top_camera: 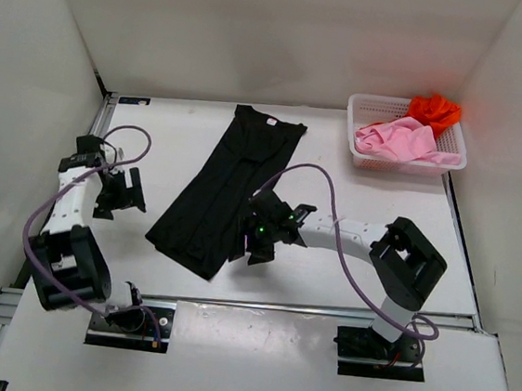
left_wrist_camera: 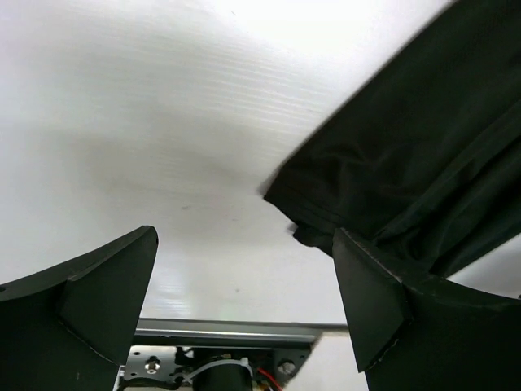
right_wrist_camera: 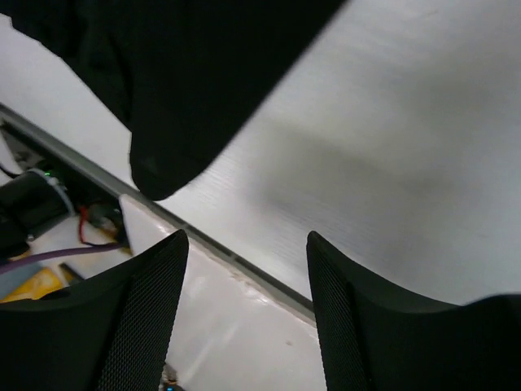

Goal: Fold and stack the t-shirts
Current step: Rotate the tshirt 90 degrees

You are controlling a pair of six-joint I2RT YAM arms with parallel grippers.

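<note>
A black t-shirt (top_camera: pixel 227 185) lies folded lengthwise into a long strip on the white table, collar at the far end. My left gripper (top_camera: pixel 119 195) is open and empty, left of the shirt's near corner, which shows in the left wrist view (left_wrist_camera: pixel 407 155). My right gripper (top_camera: pixel 254 240) is open and empty over the shirt's near right edge; a shirt corner shows in the right wrist view (right_wrist_camera: pixel 171 73). The light pink t-shirt (top_camera: pixel 399 139) and the orange-red t-shirt (top_camera: pixel 434 109) lie crumpled in a white mesh basket (top_camera: pixel 364 155) at the far right.
White walls close in the table on three sides. A metal rail (top_camera: pixel 305 308) runs along the table's near edge, also in the left wrist view (left_wrist_camera: pixel 236 328). Purple cables (top_camera: pixel 328 179) loop over both arms.
</note>
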